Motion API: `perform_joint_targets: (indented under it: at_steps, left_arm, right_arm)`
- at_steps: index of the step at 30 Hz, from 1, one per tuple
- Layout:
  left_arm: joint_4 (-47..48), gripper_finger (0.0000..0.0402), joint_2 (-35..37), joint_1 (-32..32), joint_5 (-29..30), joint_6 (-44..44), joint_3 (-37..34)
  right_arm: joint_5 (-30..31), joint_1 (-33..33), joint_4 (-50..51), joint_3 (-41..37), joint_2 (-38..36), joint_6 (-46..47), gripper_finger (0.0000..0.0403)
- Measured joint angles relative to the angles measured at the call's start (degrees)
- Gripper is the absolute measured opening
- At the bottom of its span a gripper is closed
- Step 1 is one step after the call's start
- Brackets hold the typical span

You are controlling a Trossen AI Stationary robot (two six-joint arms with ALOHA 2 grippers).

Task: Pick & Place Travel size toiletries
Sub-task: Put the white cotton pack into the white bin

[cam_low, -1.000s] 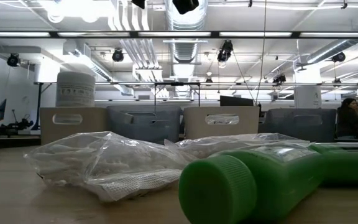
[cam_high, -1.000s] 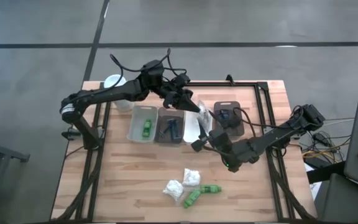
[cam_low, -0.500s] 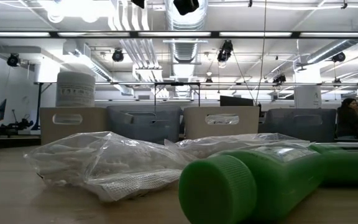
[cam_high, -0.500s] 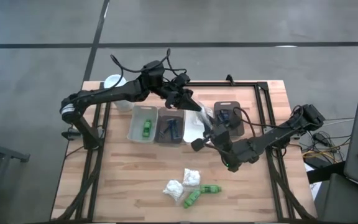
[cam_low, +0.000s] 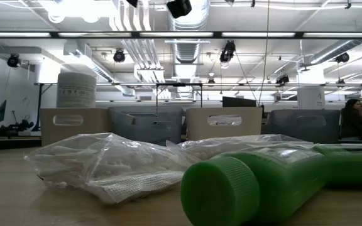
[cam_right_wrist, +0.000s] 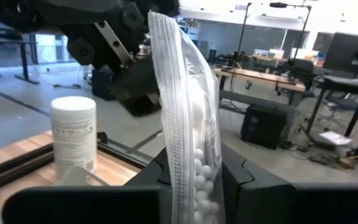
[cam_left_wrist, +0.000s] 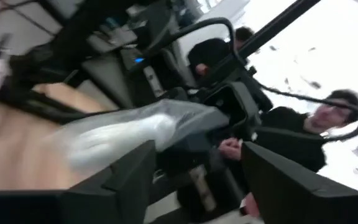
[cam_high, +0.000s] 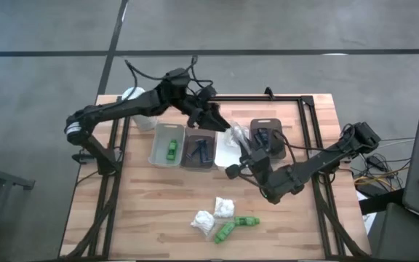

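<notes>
A clear bag of white puffs [cam_high: 236, 135] hangs in the air over the trays, between my two grippers. My right gripper [cam_high: 242, 151] comes from the table's right and is shut on the bag [cam_right_wrist: 179, 106]. My left gripper [cam_high: 222, 124] reaches in from the far left. It is open, with its fingers [cam_left_wrist: 135, 174] standing wide on either side of the bag's far end [cam_left_wrist: 129, 130] without touching it. Two more puff bags [cam_high: 224, 207] and two green bottles [cam_high: 247, 220] lie on the table near the front edge. My right gripper pinches the bag's lower part [cam_right_wrist: 191, 180] between its two fingers, which come in level from the table's near right. The bag stands out past the fingertips toward my left gripper, its flat sides against the pads. It is lifted clear of the trays and the table.
A row of trays stands mid-table: a clear one [cam_high: 167, 135] with a green bottle, a grey one [cam_high: 199, 148] with dark items, a white one [cam_high: 224, 149] and a dark one [cam_high: 268, 125]. A tall white cylinder [cam_high: 133, 98] stands at the far left. Black rails run along the table's sides.
My left gripper has come off the bag's far end and drawn back slightly toward the far left. The bag stays in the air with my right gripper, which has rolled a little.
</notes>
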State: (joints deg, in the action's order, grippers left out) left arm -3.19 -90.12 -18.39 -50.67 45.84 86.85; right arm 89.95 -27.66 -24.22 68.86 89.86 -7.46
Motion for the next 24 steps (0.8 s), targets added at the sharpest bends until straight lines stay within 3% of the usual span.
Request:
perform_joint_targets:
  at_steps: [5, 12, 20, 24]
  left_arm:
    - [18.5, 0.0271, 5.2, -4.1, 0.9, -15.2, 0.0]
    - [42.3, 0.0275, 13.3, -7.3, 12.3, -32.1, 0.0]
    - [44.3, 0.0275, 20.1, -6.9, 14.3, -34.2, -3.8]
    - [44.4, 0.0275, 22.6, -6.9, 14.4, -33.3, -6.8]
  right_arm:
    - [-0.1, -0.5, 0.0, -2.7, -0.4, 7.6, 0.0031]
    - [-2.0, 1.1, 0.0, -7.8, -2.8, 23.0, 0.0038]
    - [-15.9, 5.3, 0.4, -11.9, -3.6, 37.0, 0.0034]
    - [-28.4, 9.5, 13.5, -12.3, -4.1, 56.5, 0.0034]
